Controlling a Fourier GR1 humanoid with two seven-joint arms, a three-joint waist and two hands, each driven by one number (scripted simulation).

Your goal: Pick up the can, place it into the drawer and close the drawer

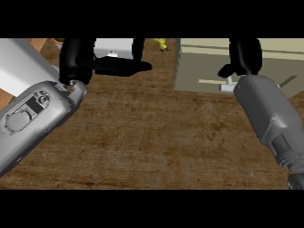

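Observation:
My left hand [82,58] is raised at the upper left, fingers straight up and thumb [122,67] pointing right. Between its fingers shows a light grey thing [115,46], maybe the can. I cannot tell whether the hand touches it. The beige drawer [200,67] stands open at the upper right, with a pale handle piece [229,83] at its near side. My right hand [246,53] reaches over the drawer's inside with straight fingers and holds nothing that I can see. Its thumb [225,70] hangs near the handle piece.
Brown counter top [161,133] fills the middle between my two grey forearms. A white slanted panel [9,67] lies at the far left over a wooden strip. A small yellow-green object [159,43] sits at the top edge, left of the drawer.

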